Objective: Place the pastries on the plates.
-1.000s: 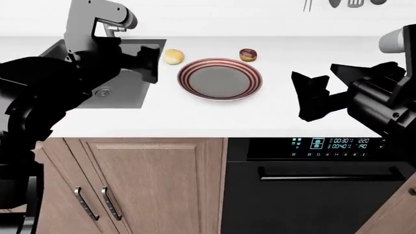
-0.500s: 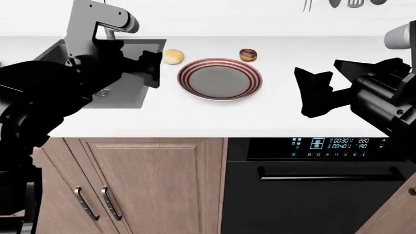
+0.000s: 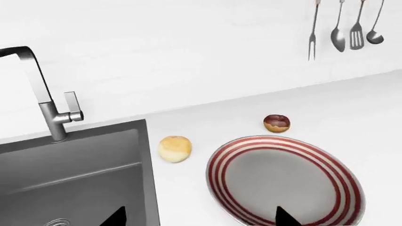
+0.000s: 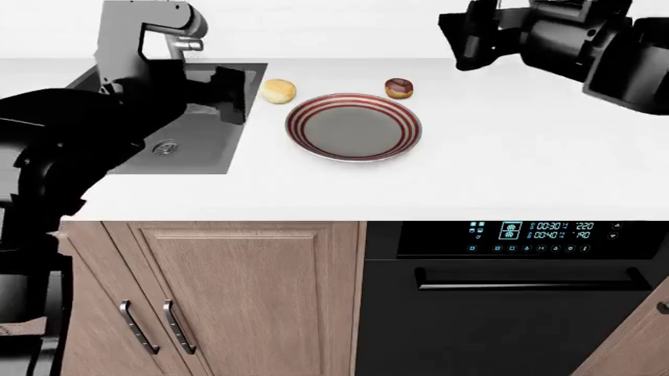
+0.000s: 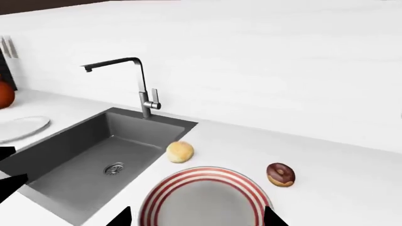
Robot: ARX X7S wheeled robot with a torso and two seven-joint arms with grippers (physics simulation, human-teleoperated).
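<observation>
Left gripper: black, hung over the sink's right edge; jaws stood apart with nothing between them, and only its dark tips showed in the left wrist view.
Dark grey recessed sink: lay under and left of that gripper, its rim close beside the bun, leaving little room on that side.
Golden-yellow round bun: sat on the white bench just right of the left gripper, between sink edge and striped plate, touching neither; roundish, no long axis. The left arm looked the nearer one.
Red-striped round plate with grey centre: empty, just right of and nearer than the bun.
Dark brown-topped small pastry: lay beyond the plate's far right rim, apart from it.
Right gripper: raised high above the bench's back, right of the brown pastry; it appeared open and empty.
Plain white plate: far side of the sink, well apart from both pastries.
</observation>
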